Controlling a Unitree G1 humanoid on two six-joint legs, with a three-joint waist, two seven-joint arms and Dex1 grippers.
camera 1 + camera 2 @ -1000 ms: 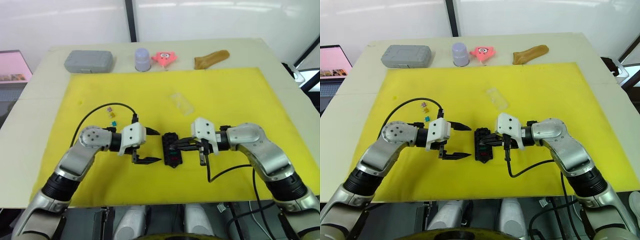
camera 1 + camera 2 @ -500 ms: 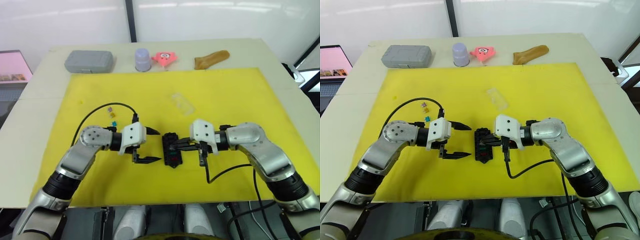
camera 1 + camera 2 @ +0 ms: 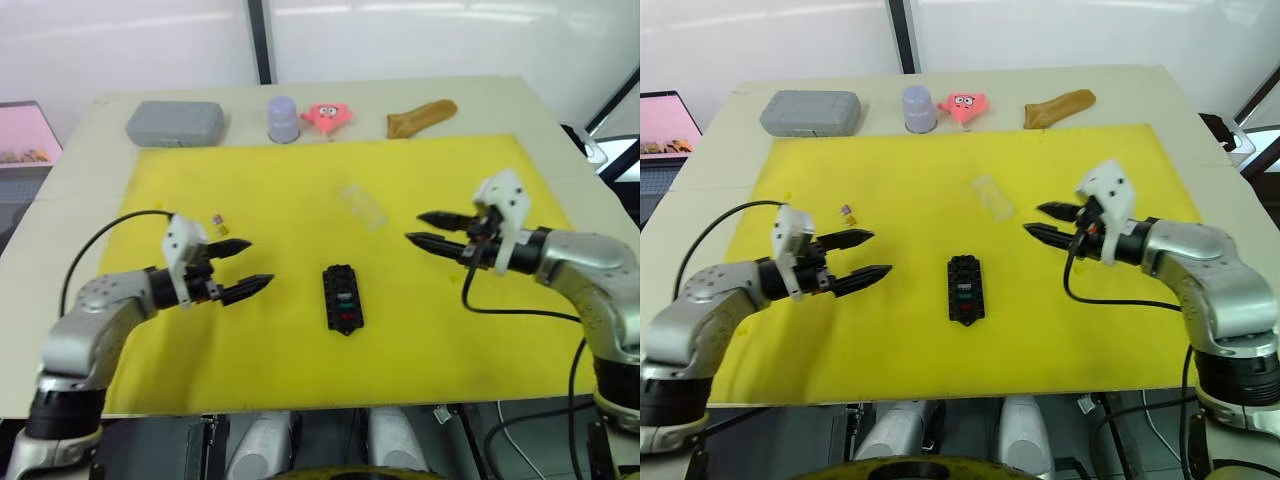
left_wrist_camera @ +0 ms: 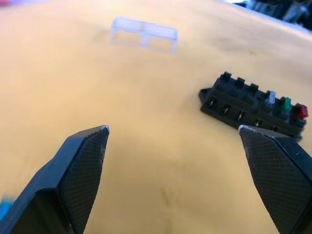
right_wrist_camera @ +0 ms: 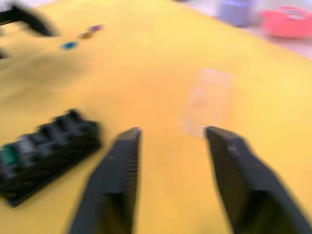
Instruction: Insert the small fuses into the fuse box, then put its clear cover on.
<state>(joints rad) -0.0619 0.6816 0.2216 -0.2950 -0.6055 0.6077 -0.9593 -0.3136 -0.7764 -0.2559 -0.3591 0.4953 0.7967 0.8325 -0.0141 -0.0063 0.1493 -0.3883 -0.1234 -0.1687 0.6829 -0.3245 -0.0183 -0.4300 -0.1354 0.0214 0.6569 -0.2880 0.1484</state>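
Both pincers have drawn back from the fuse box (image 3: 343,298), which a moment ago sat between their tips: the left pincer (image 3: 240,269) now hangs off to its left with fingers apart and nothing between them, and the right pincer (image 3: 425,228) has swung up and to the right, also apart and empty. The box lies alone near the middle of the yellow mat (image 3: 300,180), with a white, a green and a red fuse seated at its near end and the other slots seemingly bare. A few loose fuses (image 3: 220,222) lie on the mat just beyond the left pincer. The cover (image 3: 363,206) rests farther back, between the box and the right pincer.

The fuses look light, hard and slick, so I judge they are best pinched across the flat faces, blades down; a skewed grip would likely flick them away. The cover seems thin, stiff and slippery, and is probably safest held by its long edges.

How many loose fuses remain is hard to tell, as they are tiny and clustered. The cover's outline nearly vanishes against the yellow.
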